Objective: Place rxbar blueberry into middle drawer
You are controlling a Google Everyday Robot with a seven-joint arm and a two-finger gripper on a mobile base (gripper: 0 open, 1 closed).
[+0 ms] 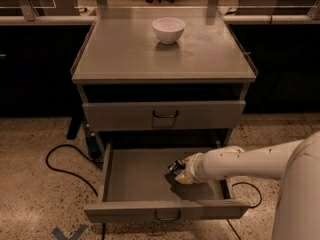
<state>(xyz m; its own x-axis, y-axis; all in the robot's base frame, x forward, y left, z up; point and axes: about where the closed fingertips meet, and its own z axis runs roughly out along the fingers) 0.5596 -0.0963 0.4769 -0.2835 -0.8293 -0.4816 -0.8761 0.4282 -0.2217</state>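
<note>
The middle drawer [134,178] is pulled out at the bottom of the grey cabinet, its front and dark loop handle nearest the camera. My white arm reaches in from the right. My gripper [178,171] is low inside the drawer, right of its centre, close to the drawer floor. It is shut on the rxbar blueberry [174,166], a small dark bar with a pale patch that shows at the gripper's tip.
The upper handled drawer front [125,116] is closed above the open drawer. A white bowl [168,30] stands on the cabinet top [115,49]. A black cable [60,159] loops on the speckled floor at the left. Dark counters flank the cabinet.
</note>
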